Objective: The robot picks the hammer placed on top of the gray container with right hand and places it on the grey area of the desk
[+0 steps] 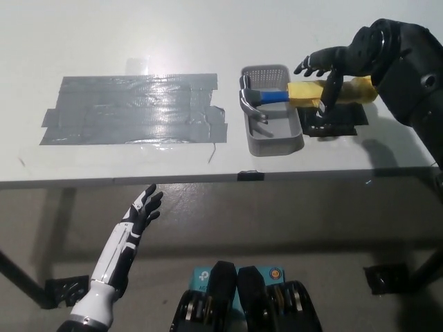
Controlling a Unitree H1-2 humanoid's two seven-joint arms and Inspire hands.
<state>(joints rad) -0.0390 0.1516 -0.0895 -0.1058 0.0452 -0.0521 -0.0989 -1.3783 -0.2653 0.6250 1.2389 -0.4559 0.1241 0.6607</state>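
One hammer (287,94) lies across my gray container's (272,131) rim; my black right hand (331,69) hovers over its yellow handle, fingers spread wide. My white left hand (142,213) hangs open below the desk (104,41).
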